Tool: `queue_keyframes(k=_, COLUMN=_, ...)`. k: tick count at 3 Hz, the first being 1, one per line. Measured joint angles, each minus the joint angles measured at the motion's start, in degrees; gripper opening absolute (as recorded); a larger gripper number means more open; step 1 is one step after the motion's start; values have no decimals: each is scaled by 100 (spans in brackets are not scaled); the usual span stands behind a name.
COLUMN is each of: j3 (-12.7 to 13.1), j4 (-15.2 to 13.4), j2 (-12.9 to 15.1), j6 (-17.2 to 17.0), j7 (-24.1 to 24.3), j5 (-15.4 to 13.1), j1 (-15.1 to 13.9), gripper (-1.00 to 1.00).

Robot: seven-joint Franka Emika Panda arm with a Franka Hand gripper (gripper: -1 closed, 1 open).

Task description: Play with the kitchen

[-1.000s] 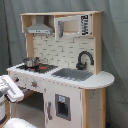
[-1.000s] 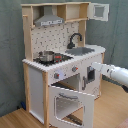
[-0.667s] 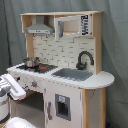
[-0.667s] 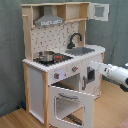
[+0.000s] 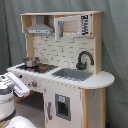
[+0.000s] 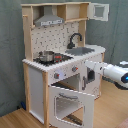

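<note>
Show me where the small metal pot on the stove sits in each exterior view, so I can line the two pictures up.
First exterior view: the pot is left of centre, on the stove, left of the sink.
Second exterior view: the pot is left of centre, above the open oven door.
Shared landmark: the black faucet, to the pot's right in both exterior views.

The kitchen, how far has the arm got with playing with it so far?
Done: the oven door of the kitchen hangs open and a pot sits on the stove. In hand: the arm reaches toward the front panel beside the oven, holding nothing that shows. Left: the faucet, sink and upper cupboard door, already ajar, look untouched.
</note>
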Motion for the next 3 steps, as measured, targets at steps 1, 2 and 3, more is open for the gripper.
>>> queue_keyframes(k=1, j3=17, j4=96, j2=-1, j6=455, j7=2, j5=2, j1=-347, gripper=100)
queue_keyframes(k=2, j3=20, j4=188, j2=-1, j6=926, j7=8, j5=9, j1=-670, gripper=100)
queue_keyframes(k=3, j3=21, j4=194, j2=-1, j6=1494, j7=109, j5=16, j1=-947, gripper=100)
